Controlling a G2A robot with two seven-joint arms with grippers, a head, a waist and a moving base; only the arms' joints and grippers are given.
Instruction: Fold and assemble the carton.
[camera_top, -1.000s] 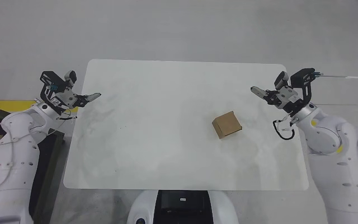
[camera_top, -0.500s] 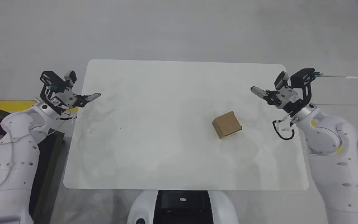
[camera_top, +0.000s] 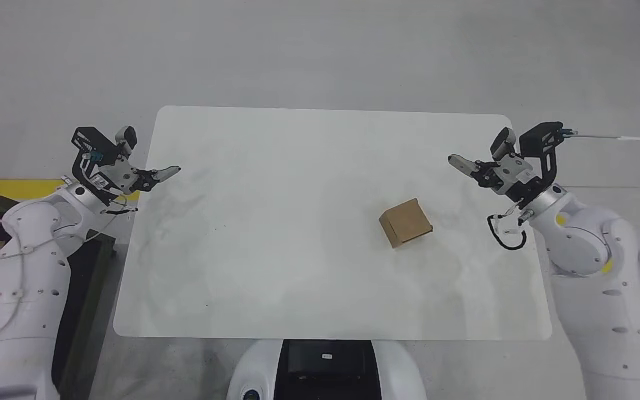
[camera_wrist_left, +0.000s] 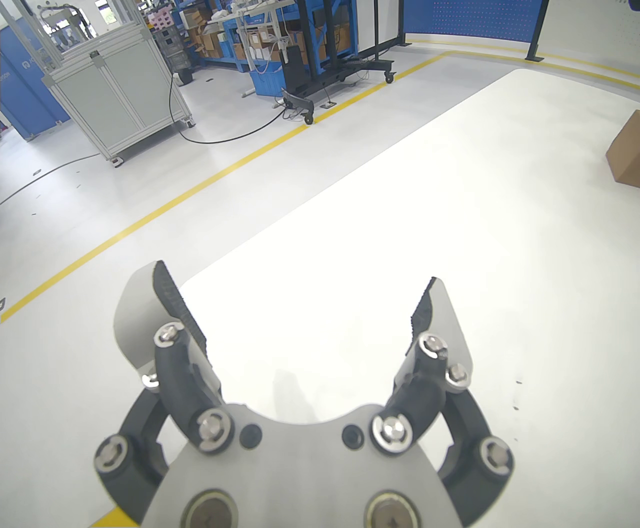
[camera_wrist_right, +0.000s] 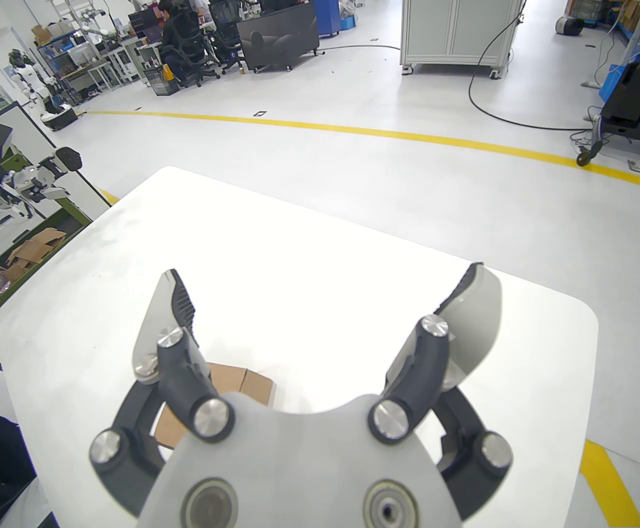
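Closed brown carton (camera_top: 405, 222) on the white desk (camera_top: 280, 200), both hands empty.
It lies right of centre in the top view, turned askew, its longer side rising toward the upper right. The left hand (camera_top: 172, 172) and right hand (camera_top: 455, 160) are wide open at opposite desk edges.

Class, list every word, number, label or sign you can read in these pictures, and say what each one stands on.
No text can be read.
The carton: plain brown faces, no print to be seen.
The table: no lettering.
The boxes in the room behind: any print on them is too small and blurred to read.
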